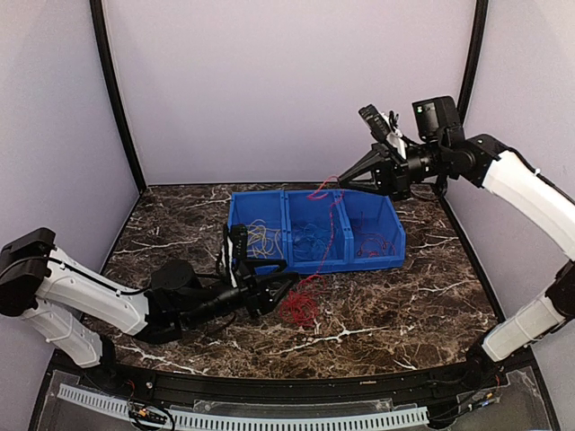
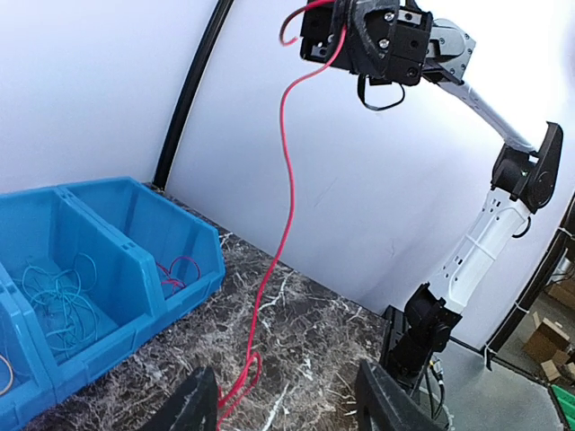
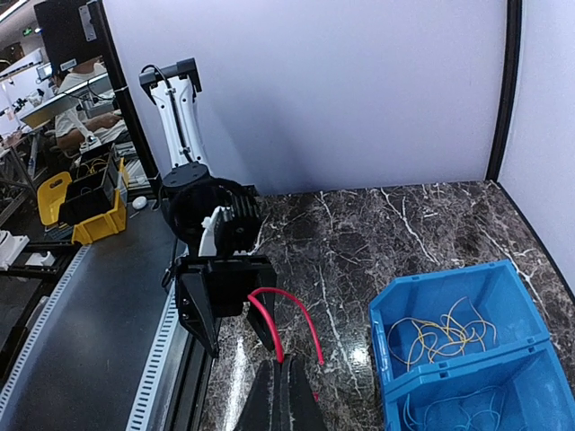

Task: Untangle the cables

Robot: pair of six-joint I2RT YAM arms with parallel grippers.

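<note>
A red cable point(image 1: 301, 310) hangs in a tangled bunch above the marble table in front of the blue bins. One strand rises from the bunch to my right gripper point(image 1: 342, 180), which is shut on it high above the bins. In the right wrist view the shut gripper point(image 3: 289, 388) pinches the red cable point(image 3: 269, 319) near its end, and a short loop sticks out. My left gripper point(image 1: 272, 289) is well above the table, beside the bunch, and open. In the left wrist view its fingers point(image 2: 194, 406) stand wide apart, and the red strand point(image 2: 286, 171) runs up between them without being held.
A blue three-compartment bin point(image 1: 260, 209) stands mid-table. It holds yellow cables point(image 1: 261, 240) on the left, light-blue cables point(image 1: 312, 241) in the middle and red cables point(image 1: 377, 244) on the right. Grey walls enclose the table on three sides.
</note>
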